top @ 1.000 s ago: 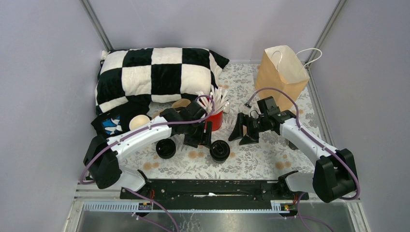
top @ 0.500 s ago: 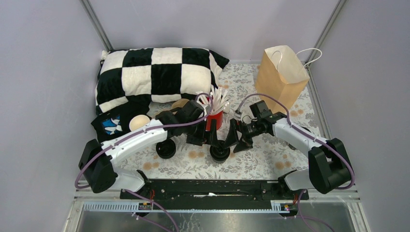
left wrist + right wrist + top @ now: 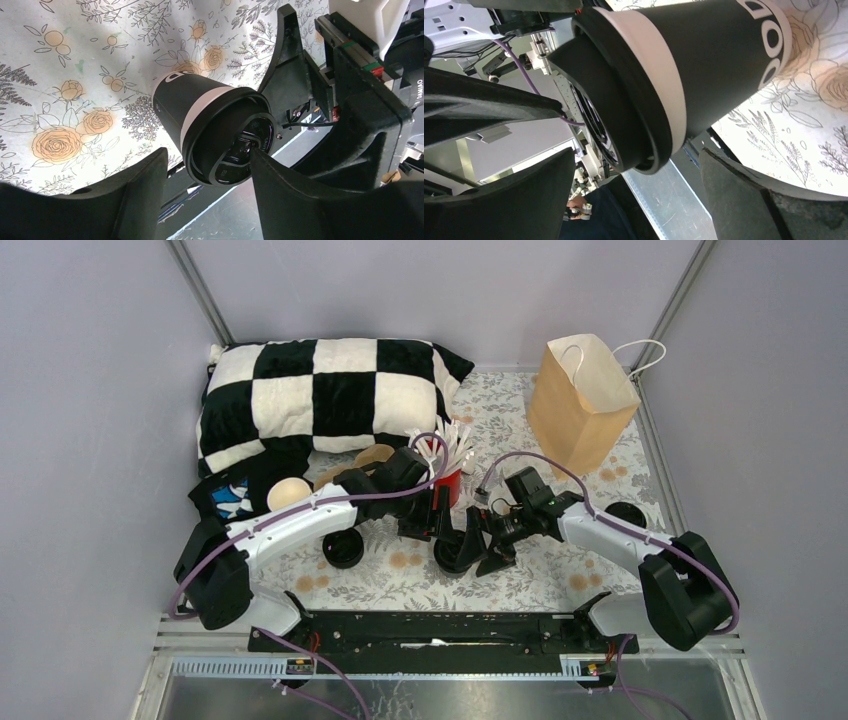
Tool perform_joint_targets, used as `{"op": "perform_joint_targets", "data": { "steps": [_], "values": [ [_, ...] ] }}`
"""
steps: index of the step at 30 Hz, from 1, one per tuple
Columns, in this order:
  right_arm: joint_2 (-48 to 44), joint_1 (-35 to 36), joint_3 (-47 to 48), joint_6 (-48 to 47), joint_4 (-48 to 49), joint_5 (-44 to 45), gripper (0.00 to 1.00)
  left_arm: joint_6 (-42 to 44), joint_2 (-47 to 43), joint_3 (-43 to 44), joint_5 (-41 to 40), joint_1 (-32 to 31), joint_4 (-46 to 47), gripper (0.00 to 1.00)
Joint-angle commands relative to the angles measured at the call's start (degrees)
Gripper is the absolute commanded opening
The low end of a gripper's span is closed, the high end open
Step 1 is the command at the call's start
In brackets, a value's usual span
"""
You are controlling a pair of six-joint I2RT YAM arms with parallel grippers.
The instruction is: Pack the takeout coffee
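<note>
Three coffee cups stand lidded on the counter [image 3: 540, 575], near the arm bases: the middle cup [image 3: 452, 555] between the two arms, the left cup [image 3: 343, 548] apart from it, the third at the right, partly behind the right arm. The left fingers [image 3: 130, 200] and right fingers [image 3: 499, 205] are both spread wide around the middle cup, grasping nothing. Whether any finger touches it is unclear.

Nothing looks packed yet. All three cups have to reach the bag [image 3: 583, 400], upright at the far right. The bag's inside is hard to make out, and from above the arms hide part of the middle cup.

Floral table [image 3: 530, 585], pillow [image 3: 330, 400], paper bag [image 3: 582, 405], coffee cup [image 3: 343, 548]
</note>
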Motion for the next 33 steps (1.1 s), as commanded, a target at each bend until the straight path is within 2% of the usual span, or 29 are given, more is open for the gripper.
{"op": "perform_joint_targets", "data": {
  "steps": [1, 6, 12, 18, 22, 25, 33],
  "values": [
    [0.3, 1.2, -0.7, 3.7, 6.6, 0.6, 0.98, 0.5, 0.2, -1.0, 0.5, 0.1, 2.3, 0.63],
    [1.9, 1.2, -2.0, 5.4, 10.8, 1.2, 0.94, 1.3, 0.8, -1.8, -0.5, 0.4, 1.8, 0.57],
    [5.4, 1.2, -11.7, 6.8, 18.0, 3.4, 0.82, 1.1, 2.4, -6.0, -1.4, 1.4, 2.9, 0.49],
    [10.4, 0.7, -16.2, 8.6, 23.6, 9.7, 0.79, 0.1, 3.6, -11.2, -3.2, 2.2, 3.1, 0.43],
    [15.7, -2.6, -20.1, 10.3, 29.6, 11.6, 0.79, -0.2, 4.8, -14.5, -4.3, 3.1, 3.0, 0.4],
    [19.1, -4.2, -22.0, 9.7, 30.5, 15.0, 0.76, -0.9, 5.5, -17.6, -4.5, 3.2, 3.6, 0.39],
    [16.4, -4.3, -21.7, 10.5, 26.9, 19.3, 0.77, -0.6, 7.1, -23.7, -5.1, 3.3, 4.9, 0.37]
  ]
}}
